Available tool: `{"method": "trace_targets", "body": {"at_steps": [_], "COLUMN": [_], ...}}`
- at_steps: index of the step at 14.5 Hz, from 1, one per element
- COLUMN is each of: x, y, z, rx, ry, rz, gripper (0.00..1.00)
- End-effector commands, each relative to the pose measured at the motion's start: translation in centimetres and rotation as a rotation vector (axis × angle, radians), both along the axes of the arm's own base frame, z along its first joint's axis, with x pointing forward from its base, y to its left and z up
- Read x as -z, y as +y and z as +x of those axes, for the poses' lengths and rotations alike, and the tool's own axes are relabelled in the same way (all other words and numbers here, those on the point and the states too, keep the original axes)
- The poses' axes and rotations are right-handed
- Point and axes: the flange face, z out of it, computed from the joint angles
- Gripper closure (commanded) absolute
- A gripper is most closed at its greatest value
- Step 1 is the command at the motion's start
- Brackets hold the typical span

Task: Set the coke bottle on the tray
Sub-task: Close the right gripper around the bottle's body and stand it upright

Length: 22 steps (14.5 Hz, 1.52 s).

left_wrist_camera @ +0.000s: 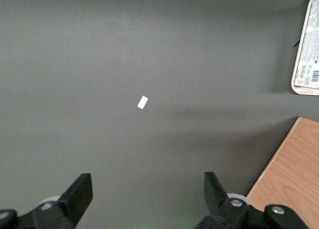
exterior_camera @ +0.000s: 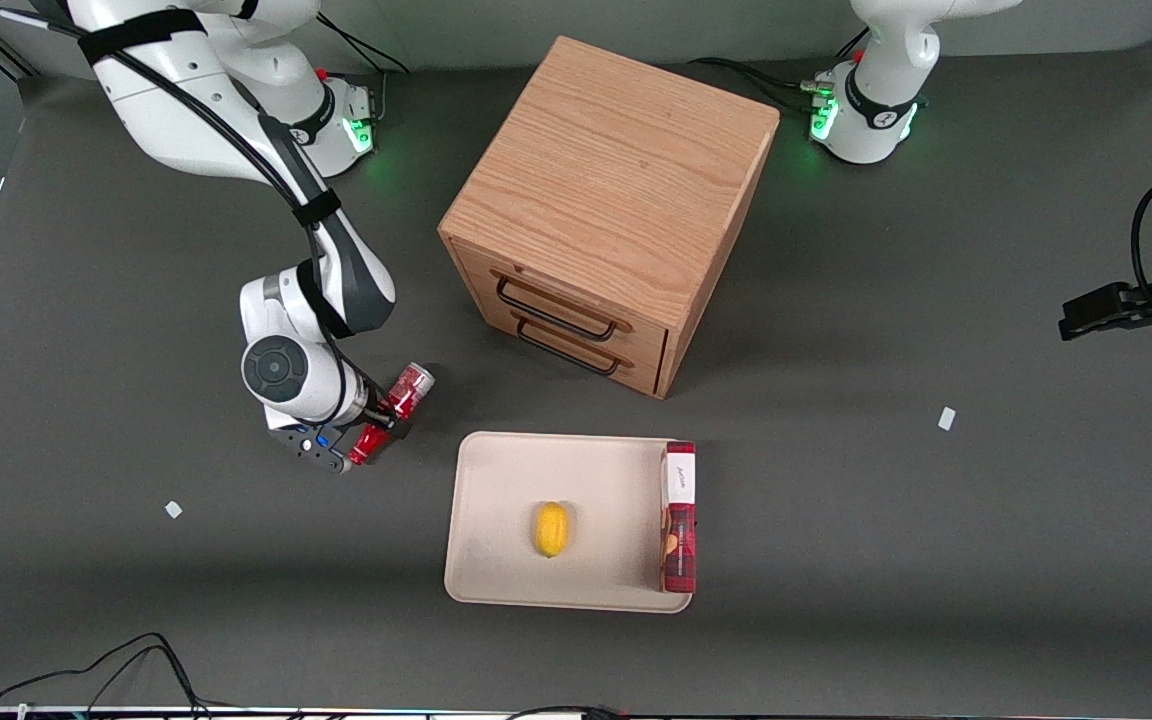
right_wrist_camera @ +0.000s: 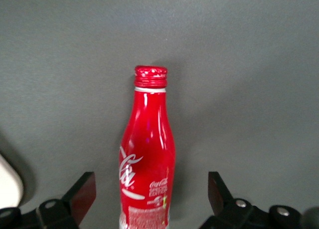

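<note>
Red and lying on its side on the dark table, the coke bottle lies below the gripper's wide-spread fingers, neither touching it. Its long axis lies flat, across the way the palm points. The tray lies beside the bottle, toward the parked arm's end and slightly nearer the front camera. Count: one bottle, one tray, one lemon and one red box on the tray, one two-drawer wooden cabinet.
</note>
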Motion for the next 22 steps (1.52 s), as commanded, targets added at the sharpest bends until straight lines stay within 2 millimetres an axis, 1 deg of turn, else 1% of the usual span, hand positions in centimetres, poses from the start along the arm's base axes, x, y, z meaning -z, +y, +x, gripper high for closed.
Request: {"method": "trace_targets", "body": {"at_steps": [1,6,7,10,11,12,13,15,16,20,22], "x": [1.1,2.8,2.9,3.0,3.1,3.2,3.3,3.3,3.2,2.7,1.5], "y": [-0.2,-0.3,-0.3,-0.3,-0.3,-0.3,-0.3,-0.4,-0.3,-0.3,-0.2], "z": [-1.0,-1.6,-1.7,-1.7,-1.6,-1.6,-1.6,-1.6,-1.5,-1.2,-1.0], "rx": [0.032,0.031,0.03,0.021,0.02,0.02,0.02,0.02,0.021,0.026,0.023], "ry": [-0.017,-0.059,-0.064,-0.067,-0.071,-0.073,-0.071,-0.073,-0.074,-0.073,-0.088], "rz": [0.015,0.029,0.03,0.035,0.036,0.037,0.036,0.037,0.039,0.046,0.051], "gripper": [0.0,0.0,0.02,0.19,0.32,0.5,0.65,0.9,1.0,1.0,1.0]}}
